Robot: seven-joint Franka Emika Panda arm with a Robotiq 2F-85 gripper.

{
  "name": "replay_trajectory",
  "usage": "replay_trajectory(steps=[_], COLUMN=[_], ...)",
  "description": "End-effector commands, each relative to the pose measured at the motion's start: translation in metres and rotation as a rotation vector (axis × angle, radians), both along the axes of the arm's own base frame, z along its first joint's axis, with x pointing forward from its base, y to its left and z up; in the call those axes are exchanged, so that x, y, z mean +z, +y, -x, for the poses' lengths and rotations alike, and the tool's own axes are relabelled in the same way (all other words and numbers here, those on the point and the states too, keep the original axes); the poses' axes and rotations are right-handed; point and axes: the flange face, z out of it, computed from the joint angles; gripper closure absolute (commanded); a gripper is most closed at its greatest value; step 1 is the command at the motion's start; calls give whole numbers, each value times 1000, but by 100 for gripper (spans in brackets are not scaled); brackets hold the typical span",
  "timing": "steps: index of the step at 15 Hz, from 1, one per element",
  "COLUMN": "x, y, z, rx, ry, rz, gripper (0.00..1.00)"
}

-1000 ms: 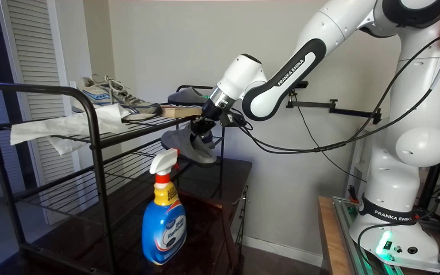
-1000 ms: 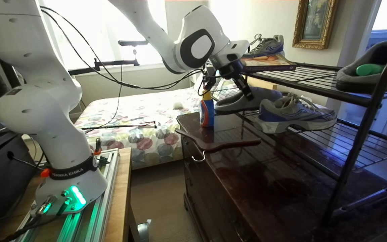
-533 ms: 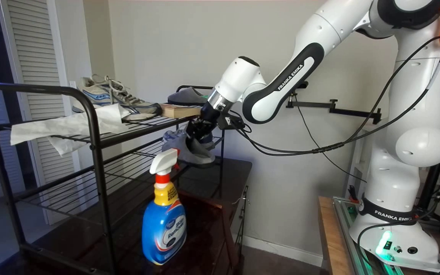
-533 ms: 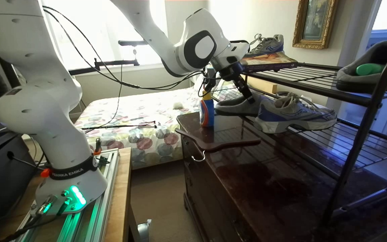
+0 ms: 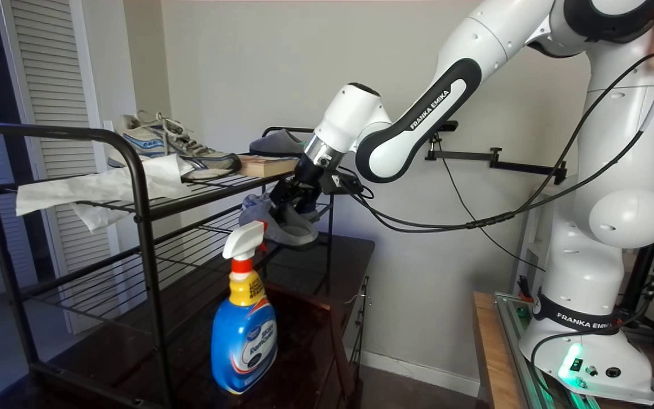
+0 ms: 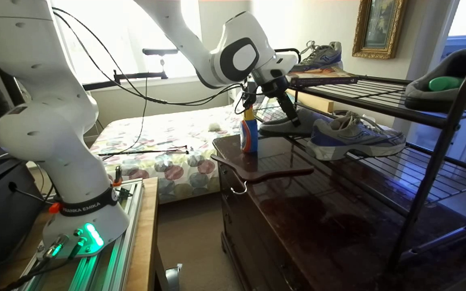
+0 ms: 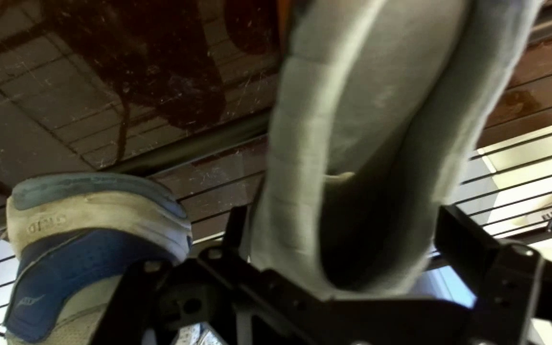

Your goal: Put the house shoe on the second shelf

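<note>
The jaws, spread wide and seemingly unclamped, straddle the grey slipper (image 7: 376,134), whose long axis crosses the near edge of the second shelf (image 6: 455,176), likely calling for a push farther in.

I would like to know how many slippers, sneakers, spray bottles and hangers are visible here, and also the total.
Slippers: 2 (house shoe, upper slipper)
Sneakers: 2 (upper sneaker, lower sneaker)
Spray bottle: 1
Hanger: 1
Total: 6
</note>
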Motion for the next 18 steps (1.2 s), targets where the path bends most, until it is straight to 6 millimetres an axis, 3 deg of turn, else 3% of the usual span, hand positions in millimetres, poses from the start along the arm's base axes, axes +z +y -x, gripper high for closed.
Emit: replay_trajectory(steps=[1,6,9,14,18], x=[21,62,78,120,166], y=[10,-7,-9,-8,-4], z=[14,46,79,145,191], rx=[-5,-37,60,248,276], ry=[63,147,327,577,612], rz=[-29,0,5,82,116], gripper=[0,0,0,0,0])
